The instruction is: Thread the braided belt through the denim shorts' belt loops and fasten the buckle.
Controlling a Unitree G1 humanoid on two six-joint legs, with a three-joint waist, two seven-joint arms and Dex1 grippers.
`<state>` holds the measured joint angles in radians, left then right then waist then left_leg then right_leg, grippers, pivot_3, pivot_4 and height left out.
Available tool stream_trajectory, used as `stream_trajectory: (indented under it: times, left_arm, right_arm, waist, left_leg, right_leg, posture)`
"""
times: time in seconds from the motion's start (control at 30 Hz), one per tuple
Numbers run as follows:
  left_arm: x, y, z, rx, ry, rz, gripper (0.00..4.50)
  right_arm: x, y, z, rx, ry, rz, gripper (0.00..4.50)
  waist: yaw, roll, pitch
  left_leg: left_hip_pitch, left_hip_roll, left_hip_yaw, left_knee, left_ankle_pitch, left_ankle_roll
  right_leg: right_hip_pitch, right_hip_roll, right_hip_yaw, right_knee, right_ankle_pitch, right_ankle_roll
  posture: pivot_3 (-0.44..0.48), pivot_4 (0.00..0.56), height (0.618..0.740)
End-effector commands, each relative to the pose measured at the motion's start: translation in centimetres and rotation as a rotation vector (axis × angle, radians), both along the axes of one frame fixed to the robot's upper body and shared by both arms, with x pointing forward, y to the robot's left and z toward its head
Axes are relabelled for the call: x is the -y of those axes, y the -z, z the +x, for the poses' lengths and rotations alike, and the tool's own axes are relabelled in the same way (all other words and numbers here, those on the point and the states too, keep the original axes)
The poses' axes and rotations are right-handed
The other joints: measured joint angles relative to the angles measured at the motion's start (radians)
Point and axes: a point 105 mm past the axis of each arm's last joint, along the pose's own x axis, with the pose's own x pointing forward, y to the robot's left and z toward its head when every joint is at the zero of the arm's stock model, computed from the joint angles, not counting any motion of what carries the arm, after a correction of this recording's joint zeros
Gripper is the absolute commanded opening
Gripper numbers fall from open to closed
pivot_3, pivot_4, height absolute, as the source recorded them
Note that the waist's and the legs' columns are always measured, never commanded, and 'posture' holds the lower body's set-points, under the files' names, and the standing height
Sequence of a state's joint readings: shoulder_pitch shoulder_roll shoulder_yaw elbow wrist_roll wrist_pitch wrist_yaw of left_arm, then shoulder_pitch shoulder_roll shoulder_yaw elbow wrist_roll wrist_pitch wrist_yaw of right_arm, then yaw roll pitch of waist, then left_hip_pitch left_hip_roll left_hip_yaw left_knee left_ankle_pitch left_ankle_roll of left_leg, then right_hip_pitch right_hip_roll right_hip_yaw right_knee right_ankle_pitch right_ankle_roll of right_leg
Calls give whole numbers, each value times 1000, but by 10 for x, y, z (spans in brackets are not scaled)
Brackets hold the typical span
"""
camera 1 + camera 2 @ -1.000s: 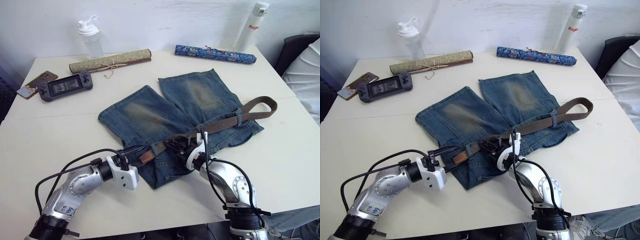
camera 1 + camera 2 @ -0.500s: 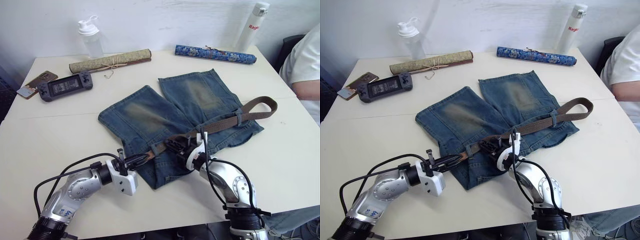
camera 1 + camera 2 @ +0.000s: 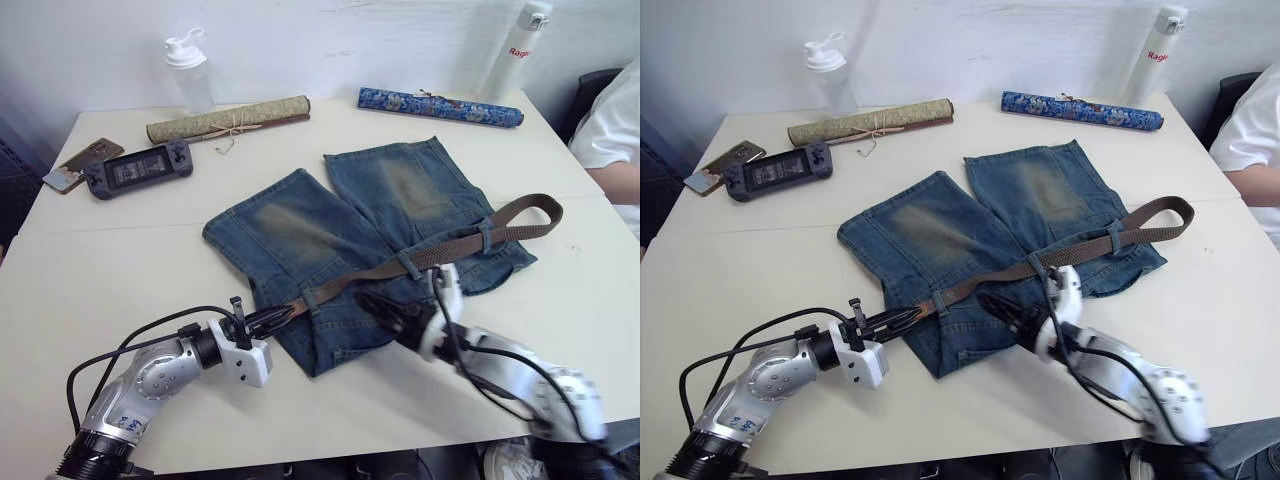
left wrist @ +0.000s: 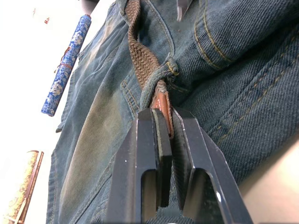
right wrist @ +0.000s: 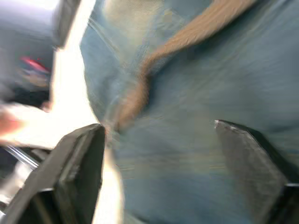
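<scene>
The denim shorts (image 3: 350, 250) are spread flat on the white surface (image 3: 120, 260), and the braided belt (image 3: 440, 248) is laid along their waistband, already passed under several belt loops (image 3: 404, 264), with its far end curled past the waistband corner on the side away from the left gripper. The tan leather tip (image 4: 161, 103) is seen emerging from the belt loop nearest the left gripper (image 3: 268, 319), and it is clamped between that gripper's two black fingers (image 4: 147, 154), which are pressed together on it. The right gripper (image 3: 390, 312) is held just over the denim beside the belt's middle stretch, its fingers spread wide apart on nothing. The step in hand is judged to be the drawing of the strap through this loop. It is best done by a pull kept low and in line with the waistband, so that the loop is not lifted or twisted; the denim beside the loop should be pinned by the free gripper, lest the whole garment be dragged along. The buckle cannot be made out in these views.
</scene>
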<state>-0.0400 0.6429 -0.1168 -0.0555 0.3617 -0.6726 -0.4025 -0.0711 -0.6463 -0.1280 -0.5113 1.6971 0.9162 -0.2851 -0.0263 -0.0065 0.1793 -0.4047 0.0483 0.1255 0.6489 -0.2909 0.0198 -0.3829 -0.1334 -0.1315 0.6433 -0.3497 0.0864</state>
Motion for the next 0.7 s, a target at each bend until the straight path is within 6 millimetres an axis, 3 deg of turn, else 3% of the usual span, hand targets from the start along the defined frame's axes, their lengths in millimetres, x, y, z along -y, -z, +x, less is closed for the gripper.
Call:
stream_trajectory:
  times: [0.03,0.07,0.17,0.3,0.37,0.4,0.53,0.7]
  left_arm:
    - [-8,-1,2,8,-30,-16,0]
    - [-8,-1,2,7,-30,-17,0]
    - [-7,1,2,1,-31,-26,0]
    - [-5,3,2,-1,-24,-29,0]
    - [-5,3,2,0,-21,-31,0]
    - [-4,3,3,0,-20,-32,0]
    - [-5,4,3,3,-18,-33,0]
    - [-12,6,-2,0,-28,-40,0]
  right_arm:
    - [16,-31,-5,224,-34,-118,3925]
    - [23,-35,-4,267,-21,-158,3925]
    - [40,-37,2,355,18,-271,3204]
    - [52,-16,11,377,23,-481,1350]
    - [51,-5,15,387,10,-553,660]
    - [51,-1,19,395,14,-584,26]
    - [46,15,31,377,24,-627,26]
    - [42,59,36,183,27,-680,26]
  waist:
    - [1,0,0]
    - [2,0,0]
    - [2,-1,0]
    - [2,-1,0]
    - [2,-1,0]
    - [2,-1,0]
    - [3,-1,0]
    - [2,-1,0]
  left_leg:
    - [0,0,0,-1,0,-1]
    - [0,0,0,-1,0,-1]
    - [0,0,0,0,1,-1]
    - [1,0,0,0,1,-1]
    - [1,0,0,0,1,-1]
    - [1,0,0,0,1,-1]
    - [1,0,0,1,2,-3]
    - [3,0,0,1,4,-6]
  right_leg:
    - [0,1,0,0,0,0]
    - [0,1,-1,0,0,0]
    - [0,1,-1,0,0,0]
    - [0,0,0,0,0,0]
    - [0,0,0,0,0,0]
    - [0,0,-1,0,0,0]
    - [1,0,-1,1,0,0]
    - [3,0,-1,1,0,0]
  posture:
    - [0,150,717]
    - [0,150,717]
    - [0,150,717]
    - [0,150,717]
    - [0,150,717]
    - [0,150,717]
    - [0,150,717]
    - [0,150,717]
